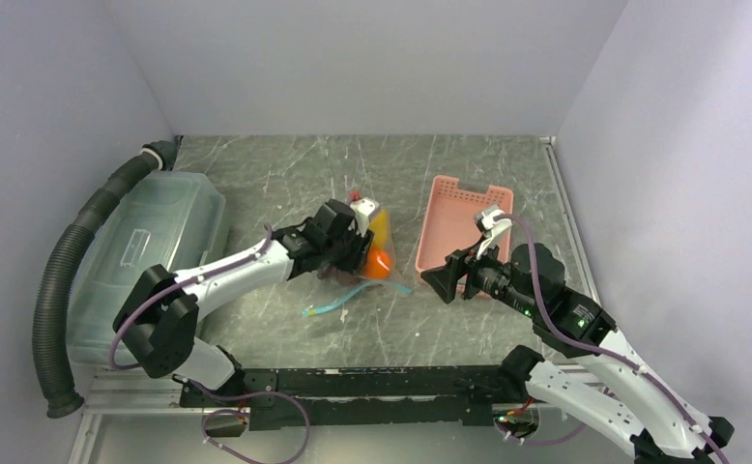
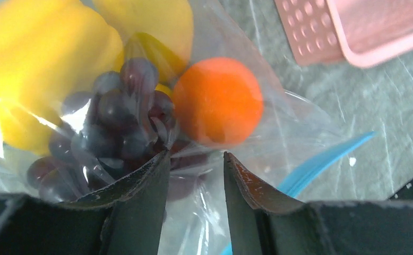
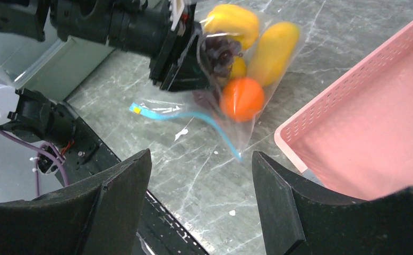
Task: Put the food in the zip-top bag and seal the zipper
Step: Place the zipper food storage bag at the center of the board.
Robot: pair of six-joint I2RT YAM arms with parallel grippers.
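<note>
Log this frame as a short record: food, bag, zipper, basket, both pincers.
food: yellow toy pieces, dark purple grape bunch and orange ball, all inside clear plastic zip-top bag
zipper: teal-blue strip, hanging wavy above the table; seal unclear
pink perforated basket: no food seen inside
left pincer: jaws apart, bag film between them
right pincer: open, empty, near the basket

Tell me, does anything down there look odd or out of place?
Yes: the zip-top bag holds the toy food, but its teal zipper hangs wavy and loose above the table, so the mouth looks unsealed.
</note>
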